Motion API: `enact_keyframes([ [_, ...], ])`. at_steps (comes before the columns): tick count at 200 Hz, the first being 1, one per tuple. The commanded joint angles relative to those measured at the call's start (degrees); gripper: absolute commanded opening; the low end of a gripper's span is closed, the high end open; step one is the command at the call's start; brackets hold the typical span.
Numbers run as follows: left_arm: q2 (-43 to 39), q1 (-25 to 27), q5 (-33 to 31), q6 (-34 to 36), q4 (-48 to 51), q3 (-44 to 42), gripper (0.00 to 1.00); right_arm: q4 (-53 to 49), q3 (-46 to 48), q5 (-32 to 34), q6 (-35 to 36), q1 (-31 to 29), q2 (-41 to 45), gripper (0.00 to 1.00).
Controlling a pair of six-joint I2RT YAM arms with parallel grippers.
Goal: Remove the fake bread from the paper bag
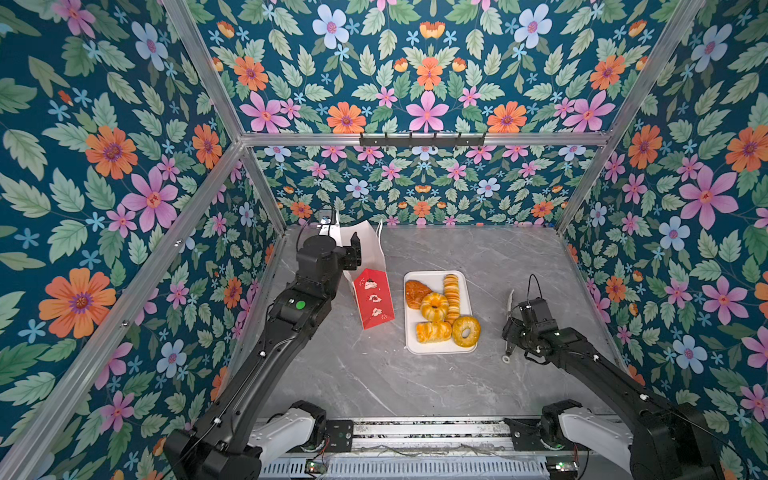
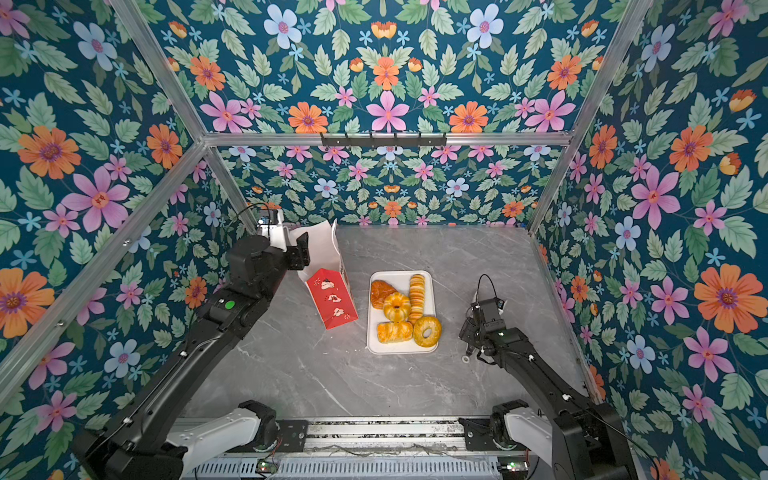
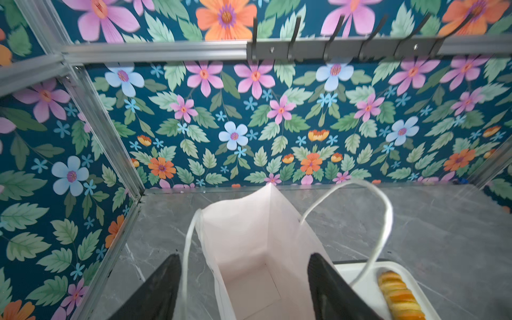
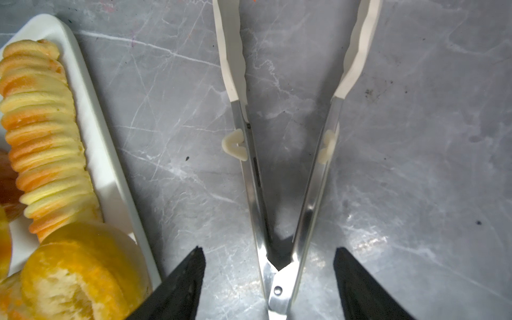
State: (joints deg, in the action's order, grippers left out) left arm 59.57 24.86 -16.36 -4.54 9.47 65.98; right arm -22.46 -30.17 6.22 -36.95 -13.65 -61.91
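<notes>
Both grippers stand spread: the left gripper [image 3: 243, 255] straddles the mouth of the bag [image 1: 374, 299], contact unclear; the right gripper [image 4: 268, 248] flanks tongs [image 4: 313, 194] lying untouched on the table [image 4: 166, 138]. The bag's white inside shows empty. Five glossy bread [image 1: 434, 306] pieces lie on the tray [image 1: 415, 350] just beside it.

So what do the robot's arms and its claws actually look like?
The left arm and right arm are matte black jointed segments on white base housings, with thin black cables alongside. The left arm carries a round green dot. The left gripper and right gripper each end in two black wedge-shaped fingers.
</notes>
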Motion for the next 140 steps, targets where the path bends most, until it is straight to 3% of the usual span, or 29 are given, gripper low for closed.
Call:
enact_keyframes([
  [1, -4.7, 0.0, -0.3, -0.2, -2.8, -0.8, 0.77, 1.0, -0.3, 0.8, 0.6, 0.0, -0.7, 0.75],
  [15, -9.6, 0.1, -3.7, 0.1, -2.5, -3.0, 0.77, 1.1, -0.3, 0.8, 0.4, 0.0, -0.8, 0.75],
  [55, -26.2, 0.1, -22.3, 4.3, -3.0, -17.2, 0.75, 3.2, -0.1, 0.5, 1.0, 0.0, -1.1, 0.75],
  [74, -31.2, 0.0, -28.9, 0.9, -0.8, -24.5, 0.74, 3.6, -0.7, 0.4, 2.0, 0.0, -1.9, 0.75],
  [102, -31.7, 0.1, -30.6, -8.9, 0.8, -34.2, 0.73, 5.5, -0.8, 0.1, 3.2, 0.0, -2.5, 0.75],
  [126, -28.7, 0.1, -28.4, -9.3, -10.3, -43.4, 0.73, 5.9, -1.6, 0.1, 4.6, 0.0, -2.8, 0.75],
  [140, -24.1, 0.1, -25.9, -4.8, -21.8, -47.8, 0.74, 6.5, -1.6, 0.2, 5.7, 0.0, -2.4, 0.75],
])
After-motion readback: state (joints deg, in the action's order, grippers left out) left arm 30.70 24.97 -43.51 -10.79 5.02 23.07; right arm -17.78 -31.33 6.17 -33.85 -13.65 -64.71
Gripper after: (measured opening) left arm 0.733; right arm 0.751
